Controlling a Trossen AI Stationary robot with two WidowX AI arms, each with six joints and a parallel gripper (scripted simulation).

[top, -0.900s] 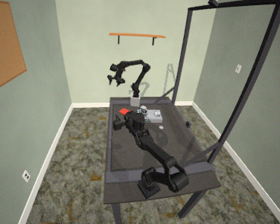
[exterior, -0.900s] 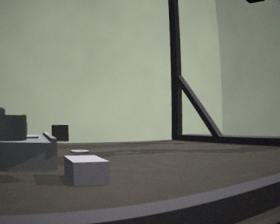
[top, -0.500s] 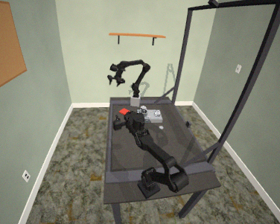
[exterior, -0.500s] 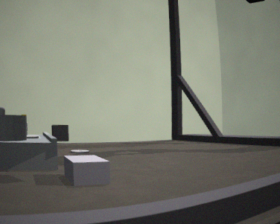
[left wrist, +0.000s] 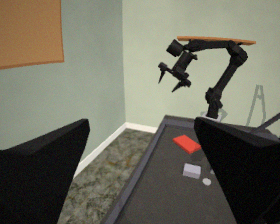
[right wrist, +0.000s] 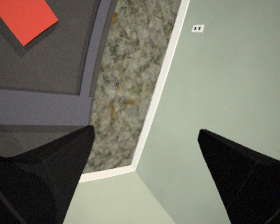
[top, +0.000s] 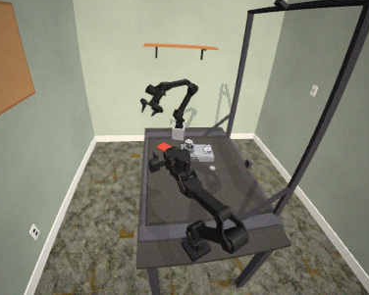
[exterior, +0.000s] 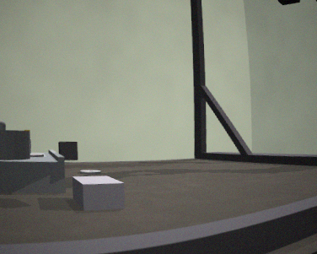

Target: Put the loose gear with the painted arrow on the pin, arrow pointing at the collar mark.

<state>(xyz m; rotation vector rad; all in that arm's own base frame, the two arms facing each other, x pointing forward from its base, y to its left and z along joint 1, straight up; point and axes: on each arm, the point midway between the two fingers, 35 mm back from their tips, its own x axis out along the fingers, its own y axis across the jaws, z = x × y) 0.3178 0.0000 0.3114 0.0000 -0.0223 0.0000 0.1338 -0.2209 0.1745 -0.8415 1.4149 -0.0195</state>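
At the near edge of the surface [top: 169, 205] [exterior: 179, 193] [left wrist: 155, 195] [right wrist: 55, 60], can see the left arm's base [top: 208, 252]. From there, reaches over the middle with the left jaws [top: 163, 160], opened almost fully and holding nothing. Below, near each other, can find a pale block [exterior: 103, 195] [left wrist: 192, 171] and a small white disc [top: 212, 168] [exterior: 90, 171] [left wrist: 207, 182].

Farther, toward the far edge, comes to a grey fixture [top: 200, 159] [exterior: 27, 181]. On it, shows a round grey body [top: 189, 145] [exterior: 9, 144] with a pin tip [exterior: 2, 126] above and a small yellow mark [exterior: 27, 131] at its rim. Cannot tell surely whether to call this the loose gear, nor read any arrow. Toward the far left corner, lies flat as a red piece [top: 164, 147] [left wrist: 186, 144] [right wrist: 30, 17].

Behind, at the far edge, rises with the right arm [top: 187, 99] [left wrist: 227, 75]. Carries the right jaws [top: 148, 112] high beyond the left edge, also nearly fully open, with nothing between.
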